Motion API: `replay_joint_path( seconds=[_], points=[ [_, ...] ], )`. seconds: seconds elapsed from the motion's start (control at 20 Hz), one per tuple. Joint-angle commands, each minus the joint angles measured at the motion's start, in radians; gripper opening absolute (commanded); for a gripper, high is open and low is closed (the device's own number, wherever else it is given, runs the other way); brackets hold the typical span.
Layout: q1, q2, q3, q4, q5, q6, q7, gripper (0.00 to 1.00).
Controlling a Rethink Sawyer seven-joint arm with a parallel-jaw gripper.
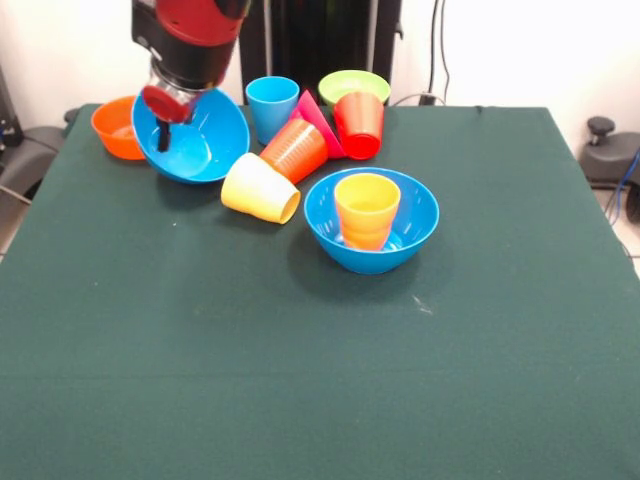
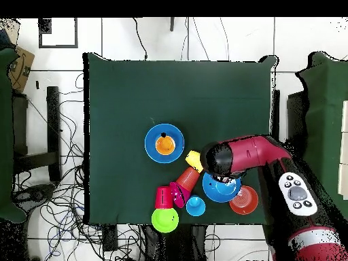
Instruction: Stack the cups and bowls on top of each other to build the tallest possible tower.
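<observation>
On the green bench (image 1: 320,380) the pincer (image 1: 163,108) hangs at the far left, open by a large blue bowl (image 1: 200,140), which is tilted with its mouth turned toward the viewer and its lower edge at the cloth. Just behind and left of it sits an orange bowl (image 1: 115,127), upright and partly hidden. Near the middle stands the second blue bowl (image 1: 408,225) with a yellow-orange cup (image 1: 367,208) standing inside it, the only tower so far. Between the two blue bowls lie a pale yellow cup (image 1: 258,189) and an orange cup (image 1: 296,150), both on their sides and touching each other. Behind them a light blue cup (image 1: 271,106) stands upright, a pink bowl (image 1: 318,122) leans on edge beside the orange cup, and a red cup (image 1: 359,125) lies tipped with its mouth forward. The lime bowl (image 1: 353,84) sits at the far edge behind the red cup. From overhead the arm (image 2: 248,155) covers part of the tilted blue bowl.
</observation>
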Motion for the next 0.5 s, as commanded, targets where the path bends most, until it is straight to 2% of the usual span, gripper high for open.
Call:
replay_joint_path(
  seconds=[0.05, 0.5],
  points=[
    [-0.002, -0.041, -0.012, 0.049, -0.057, -0.118, 0.067, 1.0],
    [-0.008, -0.087, -0.073, 0.144, -0.073, -0.195, 0.09, 1.0]
  ],
)
